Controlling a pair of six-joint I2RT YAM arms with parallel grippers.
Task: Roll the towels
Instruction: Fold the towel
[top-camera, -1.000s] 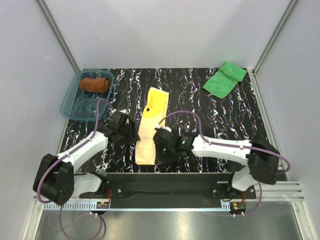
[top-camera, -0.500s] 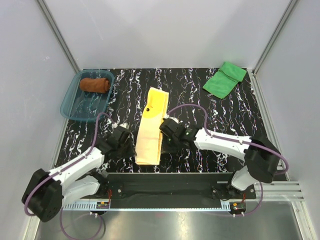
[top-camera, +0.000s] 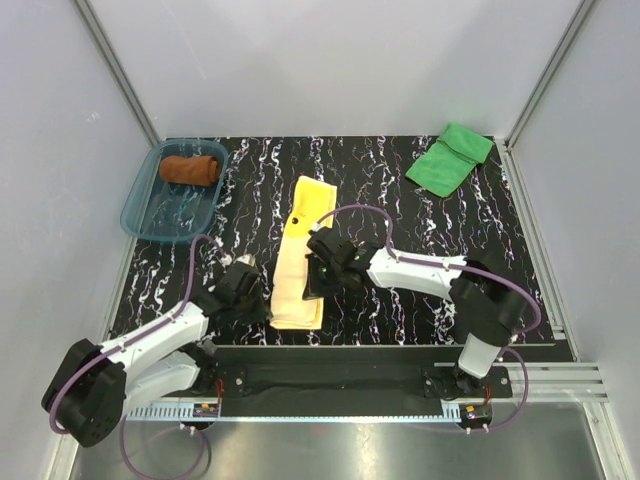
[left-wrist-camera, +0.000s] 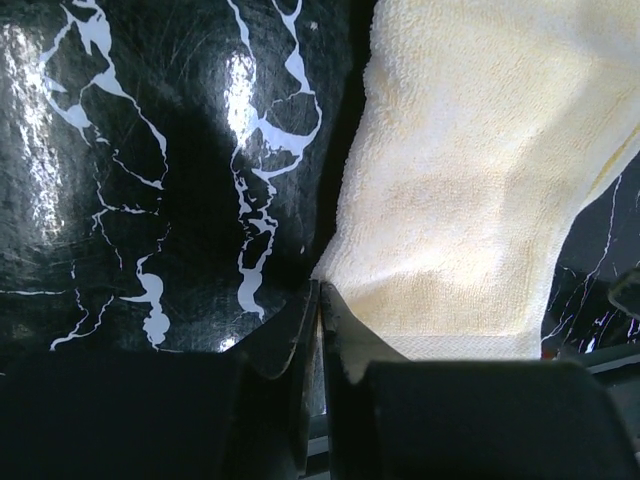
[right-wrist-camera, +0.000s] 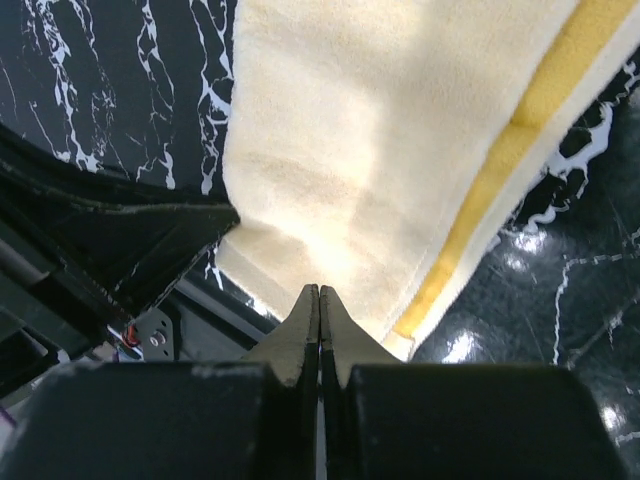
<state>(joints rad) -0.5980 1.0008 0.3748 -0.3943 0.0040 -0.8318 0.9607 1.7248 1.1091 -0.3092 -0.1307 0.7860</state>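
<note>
Evidently the left end effector is nipped narrow at the left edge of the yellow towel, and the right end effector is shut tight above the cloth. The cloth lies flat just ahead of both tips. It is looped terry with a darker border band, probably light, limp and grippy, and best held at both near corners. Underneath is a glossy black marbled surface.
</note>
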